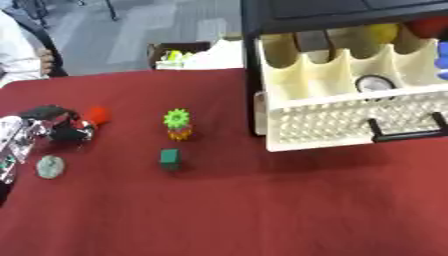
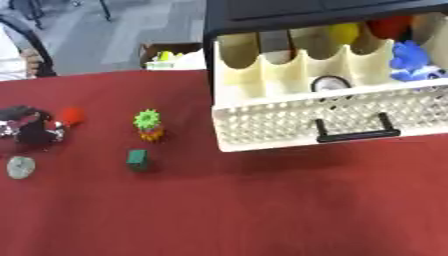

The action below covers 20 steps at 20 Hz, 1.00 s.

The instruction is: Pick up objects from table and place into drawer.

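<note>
Red cloth covers the table (image 1: 262, 215), whose whole lower half lies bare and open. Its far edge runs across the upper left of the frame, with grey floor beyond.

At the left edge the robot's left hand (image 1: 54, 126) reaches in, black and silver. Its fingers (image 1: 73, 131) are curled and sit just beside a small red object (image 1: 97, 114); whether they grip it cannot be told. Below the hand lies a pale greenish round object (image 1: 50, 166).

Near the centre left stands a small toy with a green spiky top (image 1: 178, 123), and just below it a dark green block (image 1: 170, 158). Both are well apart from the hand.

At the upper right a cream drawer (image 2: 297, 117) with a perforated front and black handle (image 2: 354, 131) is pulled open from a black cabinet (image 2: 262, 15). Dividers split it into compartments. Inside show a round white item with a dark rim (image 2: 328, 83), a yellow item (image 2: 345, 32), a red item (image 2: 390, 25) and a blue toy (image 2: 409, 61) at the right.
</note>
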Tool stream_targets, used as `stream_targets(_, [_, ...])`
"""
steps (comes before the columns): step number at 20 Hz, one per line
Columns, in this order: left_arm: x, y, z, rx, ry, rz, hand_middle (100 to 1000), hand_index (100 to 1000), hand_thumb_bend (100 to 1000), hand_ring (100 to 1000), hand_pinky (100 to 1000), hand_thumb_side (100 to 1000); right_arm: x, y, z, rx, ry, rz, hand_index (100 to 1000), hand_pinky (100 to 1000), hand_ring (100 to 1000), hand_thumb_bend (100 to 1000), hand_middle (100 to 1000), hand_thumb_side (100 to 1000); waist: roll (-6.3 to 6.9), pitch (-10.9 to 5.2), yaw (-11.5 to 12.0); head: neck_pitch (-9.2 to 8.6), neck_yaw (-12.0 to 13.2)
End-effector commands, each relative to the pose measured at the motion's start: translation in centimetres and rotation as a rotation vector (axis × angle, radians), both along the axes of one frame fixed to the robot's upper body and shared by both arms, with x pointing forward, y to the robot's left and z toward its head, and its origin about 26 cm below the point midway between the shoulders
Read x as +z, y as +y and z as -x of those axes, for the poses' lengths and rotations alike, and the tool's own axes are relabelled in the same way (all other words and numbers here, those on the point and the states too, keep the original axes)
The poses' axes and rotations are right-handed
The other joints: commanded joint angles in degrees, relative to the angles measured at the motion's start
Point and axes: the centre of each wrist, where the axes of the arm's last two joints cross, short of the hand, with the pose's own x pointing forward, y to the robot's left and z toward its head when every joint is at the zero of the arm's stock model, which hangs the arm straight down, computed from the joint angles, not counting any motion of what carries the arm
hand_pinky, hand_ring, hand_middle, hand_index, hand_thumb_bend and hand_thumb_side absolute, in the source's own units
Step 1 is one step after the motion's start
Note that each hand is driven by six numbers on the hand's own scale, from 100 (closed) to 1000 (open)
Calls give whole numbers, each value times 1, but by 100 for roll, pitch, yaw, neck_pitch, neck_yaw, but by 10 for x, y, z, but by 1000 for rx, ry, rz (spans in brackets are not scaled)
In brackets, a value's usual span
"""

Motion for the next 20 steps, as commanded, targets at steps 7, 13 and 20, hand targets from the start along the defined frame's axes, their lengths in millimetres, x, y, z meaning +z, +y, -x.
stream_targets(7, [12,3,1,-8,-7,-5,501,793,101,685,724,650,7,-2,3,-12,-23,-10,827,651,728,100,661,1000,-30,-106,-17,-86,20])
stream_targets(13, [13,2,0,-7,-16,-29,414,700,100,592,635,458,8,-1,2,-10,-18,-22,824,651,728,100,661,1000,-31,-108,-2,-81,13])
stream_targets(20, [14,1,-1,6,-56,-13,352,603,100,517,542,287,7,-1,2,-10,-11,-27,823,652,729,100,661,1000,-39,-134,16,-64,24])
